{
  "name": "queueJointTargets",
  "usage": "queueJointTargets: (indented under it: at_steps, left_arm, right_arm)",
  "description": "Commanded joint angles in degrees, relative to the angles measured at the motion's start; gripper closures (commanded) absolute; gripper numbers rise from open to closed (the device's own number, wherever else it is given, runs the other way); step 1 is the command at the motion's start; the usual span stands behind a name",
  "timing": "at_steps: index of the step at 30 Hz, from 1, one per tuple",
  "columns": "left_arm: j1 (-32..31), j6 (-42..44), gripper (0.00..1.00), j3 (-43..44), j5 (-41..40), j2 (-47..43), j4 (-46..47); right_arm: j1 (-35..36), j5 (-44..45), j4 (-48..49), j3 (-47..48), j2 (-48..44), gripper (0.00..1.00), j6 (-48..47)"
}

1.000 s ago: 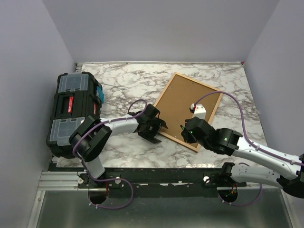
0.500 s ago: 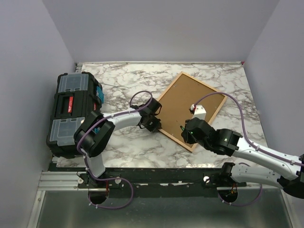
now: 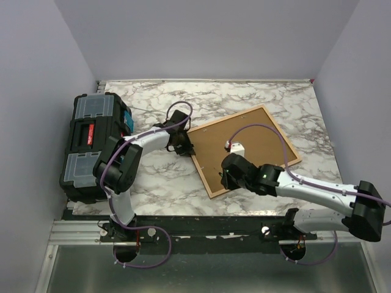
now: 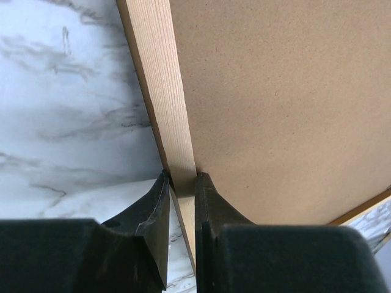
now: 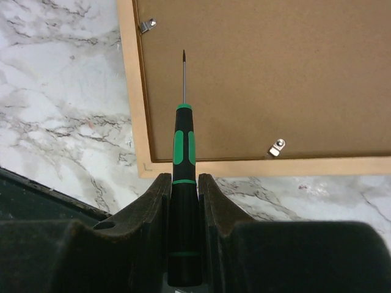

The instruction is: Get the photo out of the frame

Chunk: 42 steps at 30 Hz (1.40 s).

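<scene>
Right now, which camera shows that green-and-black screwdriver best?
The right wrist view: the screwdriver shows whole, handle clamped in the right gripper, thin tip over the brown backing board near a metal clip. In the top external view it is mostly hidden under that gripper. The left wrist view shows none of it.

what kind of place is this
Probably a lab robot test bench: a marble-look table boxed in by plain walls, a black toolbox, the left gripper clamping a picture frame, the right gripper holding a screwdriver.

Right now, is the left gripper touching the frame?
Touching. In the left wrist view the left gripper clamps the frame, its jaws tight on the wooden rail.
</scene>
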Motion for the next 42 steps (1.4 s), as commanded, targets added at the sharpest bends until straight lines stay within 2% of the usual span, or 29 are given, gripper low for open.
queueJointTargets:
  at_steps: [1, 4, 12, 23, 30, 42]
  left_arm:
    - [2.4, 9.9, 1.00, 2.1, 8.3, 3.1, 5.2]
    - [3.4, 11.6, 1.00, 3.5, 11.6, 4.9, 6.5]
    - [4.4, 15.7, 1.00, 6.2, 13.8, 6.0, 5.4]
    - [4.7, 15.7, 1.00, 5.0, 15.5, 6.0, 7.0]
    - [4.7, 15.5, 1.00, 4.3, 14.9, 5.5, 7.3]
    - [4.7, 14.8, 1.00, 4.9, 14.8, 5.9, 6.5]
  right_arm:
    - [-0.2, -3.5, 6.0, 2.3, 6.1, 1.00, -0.8]
    - [-0.2, -4.4, 7.0, 4.4, 10.3, 1.00, -1.5]
    - [-0.2, -4.3, 7.5, 9.0, 17.6, 1.00, -1.2]
    - [-0.7, -0.5, 6.0, 12.2, 19.7, 1.00, -1.7]
    - [-4.2, -3.2, 2.3, 16.9, 24.5, 1.00, -2.3]
    - [-4.6, -7.9, 0.0, 21.7, 30.8, 1.00, -4.6]
